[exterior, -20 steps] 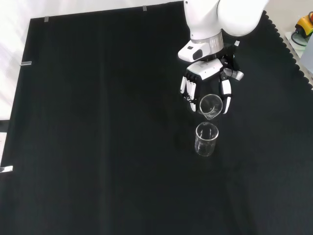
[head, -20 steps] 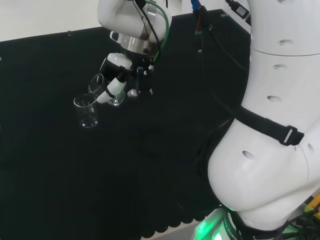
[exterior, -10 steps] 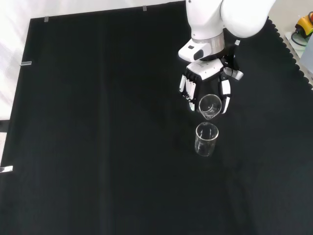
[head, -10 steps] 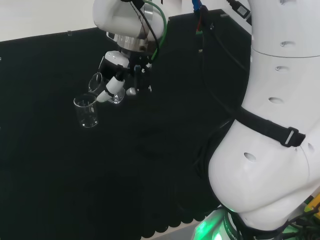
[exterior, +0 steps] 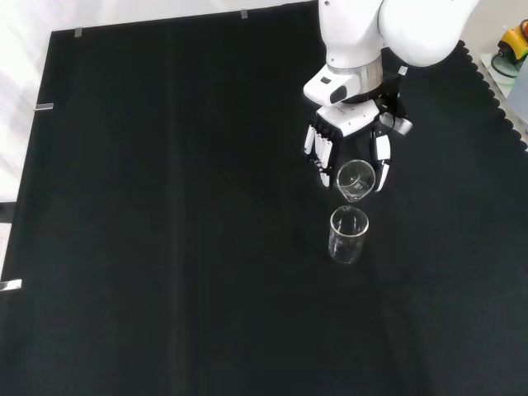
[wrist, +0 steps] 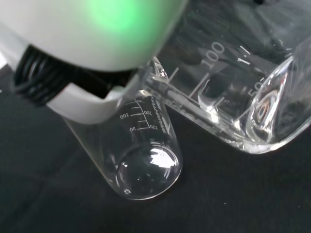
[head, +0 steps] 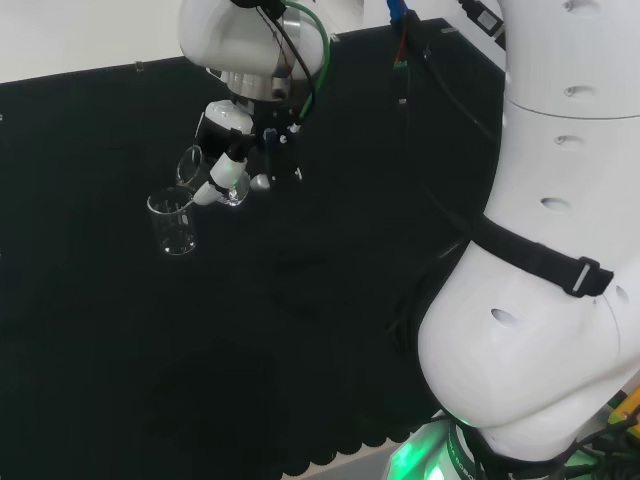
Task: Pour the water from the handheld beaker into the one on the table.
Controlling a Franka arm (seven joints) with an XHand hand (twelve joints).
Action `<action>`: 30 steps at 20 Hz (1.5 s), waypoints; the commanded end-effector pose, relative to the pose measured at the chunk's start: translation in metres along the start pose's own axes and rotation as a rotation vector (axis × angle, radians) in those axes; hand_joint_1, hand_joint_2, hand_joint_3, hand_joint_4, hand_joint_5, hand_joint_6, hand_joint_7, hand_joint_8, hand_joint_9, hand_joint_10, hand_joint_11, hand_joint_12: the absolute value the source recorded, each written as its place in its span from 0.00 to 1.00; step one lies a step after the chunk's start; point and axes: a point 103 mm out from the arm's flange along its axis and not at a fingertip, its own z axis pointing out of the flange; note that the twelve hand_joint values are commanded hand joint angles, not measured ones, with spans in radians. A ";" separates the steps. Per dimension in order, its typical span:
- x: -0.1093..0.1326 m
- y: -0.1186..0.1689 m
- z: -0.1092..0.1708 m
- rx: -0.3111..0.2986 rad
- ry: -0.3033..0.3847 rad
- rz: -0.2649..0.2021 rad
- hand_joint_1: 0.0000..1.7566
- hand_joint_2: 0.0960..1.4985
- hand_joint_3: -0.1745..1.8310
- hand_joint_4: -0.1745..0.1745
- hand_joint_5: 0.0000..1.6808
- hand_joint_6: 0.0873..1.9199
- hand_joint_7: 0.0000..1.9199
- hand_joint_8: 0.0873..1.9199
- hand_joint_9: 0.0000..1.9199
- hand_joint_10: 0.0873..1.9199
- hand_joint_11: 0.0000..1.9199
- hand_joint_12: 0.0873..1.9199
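A black cloth (exterior: 165, 206) covers the bench, its scalloped edge running along the right side in the front view. Near the middle of the cloth a clear beaker (exterior: 348, 235) stands upright on its own, and in the head view the same beaker (head: 175, 222) sits toward the left. Just above it in the front view, the hand (exterior: 351, 144) comes down from the white arm (exterior: 388, 29), its fingers (exterior: 318, 148) curled round a second, handheld beaker (exterior: 355, 180) with the thumb on the other side. That held glass is tilted, its mouth turned toward the standing one, and the two are near but apart. In the wrist view the tilted beaker (wrist: 233, 82) lies large and close, with the standing beaker (wrist: 141, 155) beyond it. Whether either vessel holds water cannot be told.
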 end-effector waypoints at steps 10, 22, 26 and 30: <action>0.007 0.003 -0.006 0.023 -0.084 0.003 0.75 0.40 0.36 0.00 0.87 0.07 0.83 0.00 0.79 0.00 0.54 0.44; 0.014 0.007 -0.006 0.061 -0.175 0.012 0.75 0.40 0.36 0.00 0.87 0.07 0.83 0.00 0.79 0.00 0.54 0.44; 0.017 0.006 -0.005 0.069 -0.190 0.010 0.75 0.40 0.36 0.00 0.87 0.07 0.83 0.00 0.79 0.00 0.55 0.44; 0.022 0.006 -0.005 0.072 -0.209 0.006 0.75 0.40 0.36 0.00 0.87 0.07 0.83 0.00 0.79 0.00 0.55 0.44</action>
